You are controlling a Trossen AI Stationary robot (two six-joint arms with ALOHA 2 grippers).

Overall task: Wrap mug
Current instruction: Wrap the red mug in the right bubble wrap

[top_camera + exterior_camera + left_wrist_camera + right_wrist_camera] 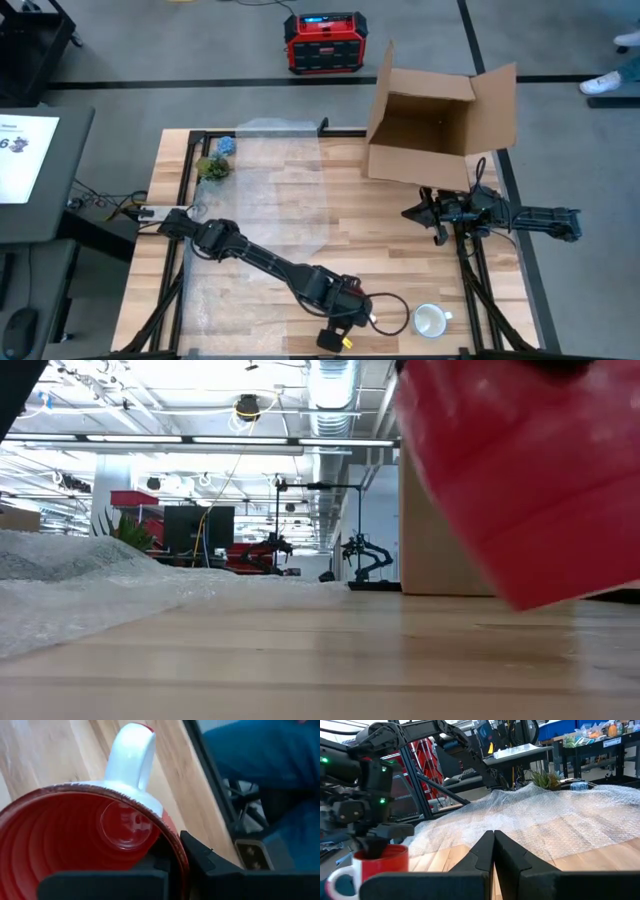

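wooden tabletop [380, 215]: our left gripper [175, 857] clamps the red ceramic mug's [75, 840] rim; our right gripper's [493, 851] 2 fingers meet.

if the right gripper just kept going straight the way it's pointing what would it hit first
Most likely the bubble wrap. The right gripper is shut and points across the table toward the sheet, with only bare wood between. The red mug in the left gripper sits off to one side of that line, though depth is unclear.
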